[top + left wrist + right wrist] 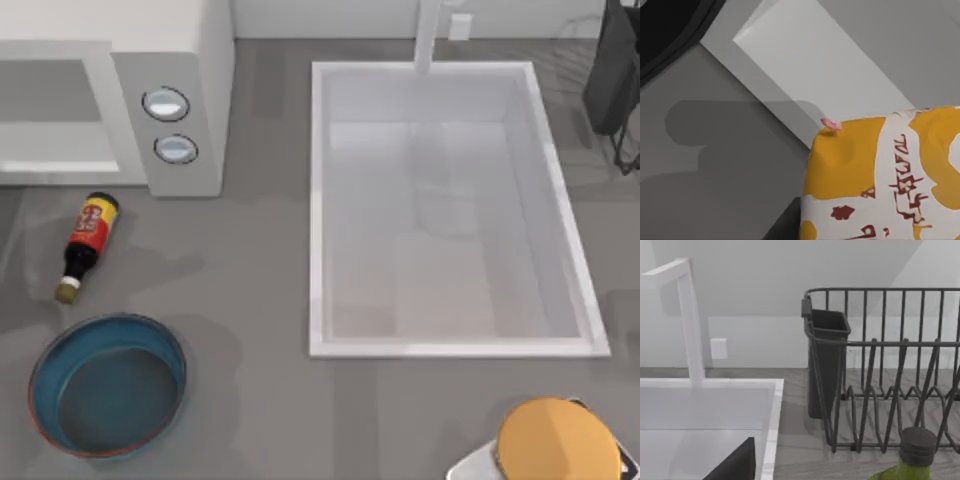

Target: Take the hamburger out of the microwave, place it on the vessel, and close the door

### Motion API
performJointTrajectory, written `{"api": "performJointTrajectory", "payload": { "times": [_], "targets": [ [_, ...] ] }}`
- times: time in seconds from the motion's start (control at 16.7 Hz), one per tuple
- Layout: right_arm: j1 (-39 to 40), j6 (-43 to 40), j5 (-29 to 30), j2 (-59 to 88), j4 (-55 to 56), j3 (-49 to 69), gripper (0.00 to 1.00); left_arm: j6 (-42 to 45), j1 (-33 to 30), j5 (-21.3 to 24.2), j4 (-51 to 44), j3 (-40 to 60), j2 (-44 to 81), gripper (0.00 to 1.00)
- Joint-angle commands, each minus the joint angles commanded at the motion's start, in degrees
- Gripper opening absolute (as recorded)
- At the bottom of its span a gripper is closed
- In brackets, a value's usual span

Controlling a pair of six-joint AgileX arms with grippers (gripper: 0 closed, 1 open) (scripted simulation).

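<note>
The microwave (165, 95) stands at the far left of the table, its grey control panel with two round knobs (167, 104) facing the near side. To the left of that panel the front opening reads as a pale grey recess with a white ledge along its lower edge; whether the door stands open or shut cannot be determined from above.

The vessel (40, 400), teal inside with a reddish-brown rim, sits at the near left corner and holds nothing. Between it and the microwave a dark sauce bottle (86, 243) lies on its side, cap toward the near-left.

The hamburger (880, 180) appears close up in the left wrist view, its white wrapper marked with orange-yellow patches and dark red print, held up in the left gripper above a white panel (810, 75) and a grey surface. The jaw state of the right arm cannot be determined.

A white sink (318, 210) occupies the centre right, with a faucet (428, 35) at its far edge. A dark dish rack (890, 370) stands at the far right. An orange disc (555, 440) lies at the near right. A green bottle (910, 460) shows in the right wrist view, near the rack.
</note>
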Motion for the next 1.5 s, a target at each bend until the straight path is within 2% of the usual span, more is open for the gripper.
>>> {"api": "performJointTrajectory", "payload": {
  "times": [0.36, 0.72, 0.96, 1.26, 1.5],
  "targets": [
    [0.0, 0.0, 0.0, 0.0, 0.0, 0.0, 1.0, -45.0, -5.1, 2.8, -35.7, 20.6, 8.4, 0.0],
    [0.0, 0.0, 0.0, 0.0, 0.0, 0.0, 1.0, -92.0, -12.9, 3.5, -71.7, 39.0, 18.8, 0.0],
    [0.0, 0.0, 0.0, 0.0, 0.0, 0.0, 1.0, -117.8, -18.9, 2.8, -91.3, 48.3, 26.9, 0.0],
    [0.0, 0.0, 0.0, 0.0, 0.0, 0.0, 1.0, -138.2, -25.5, 1.5, -107.1, 55.3, 36.9, 0.0],
    [0.0, 0.0, 0.0, 0.0, 0.0, 0.0, 1.0, -143.9, -28.0, 1.2, -111.5, 57.0, 40.8, 0.0]
  ]
}}
